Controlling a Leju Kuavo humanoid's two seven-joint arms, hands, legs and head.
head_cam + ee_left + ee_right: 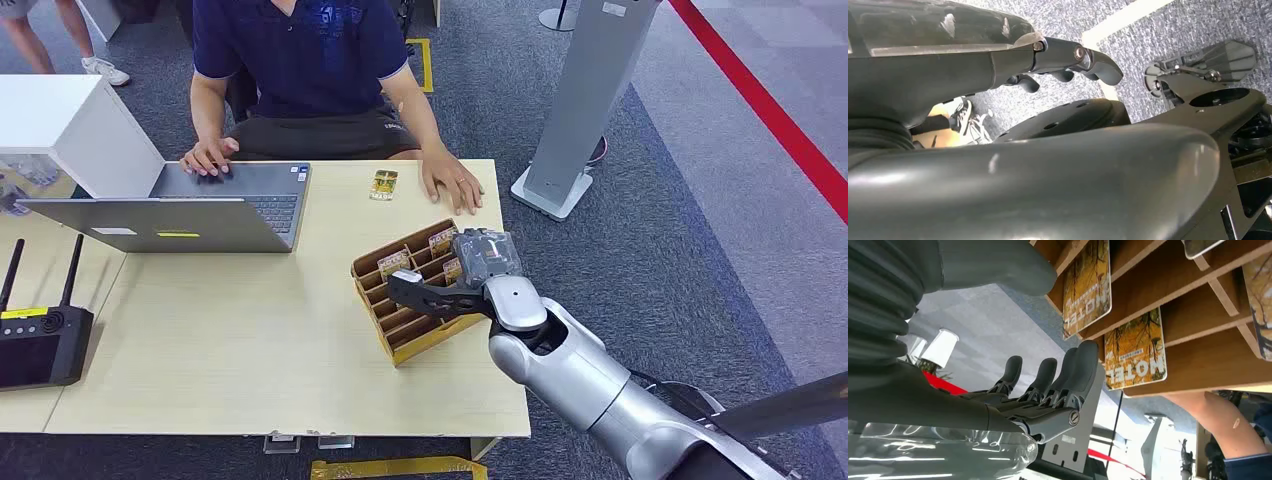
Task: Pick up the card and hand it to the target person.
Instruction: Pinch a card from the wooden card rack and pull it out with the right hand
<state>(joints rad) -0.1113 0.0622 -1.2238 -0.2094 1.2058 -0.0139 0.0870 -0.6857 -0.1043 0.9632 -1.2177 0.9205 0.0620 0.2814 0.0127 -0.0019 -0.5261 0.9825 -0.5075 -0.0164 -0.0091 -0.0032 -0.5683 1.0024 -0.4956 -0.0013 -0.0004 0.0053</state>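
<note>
A wooden card rack (403,335) stands on the table's right half, holding several yellow "HOTEL" cards (442,240). My right hand (468,284) hovers over the rack's right side, its dark camera bracket stretched across the slots and nothing in it. In the right wrist view its fingers (1048,377) are bent and lie just beside one card (1135,352), with another card (1087,287) just right of the thumb's tip. One more card (384,184) lies flat on the table near the seated person (300,60). My left hand (1068,57) hangs over carpet, holding nothing.
The person's hand (452,185) rests on the table just beyond the rack; their other hand is on an open laptop (200,205). A black controller with antennas (40,340) sits at the left edge. A grey stand (585,100) rises right of the table.
</note>
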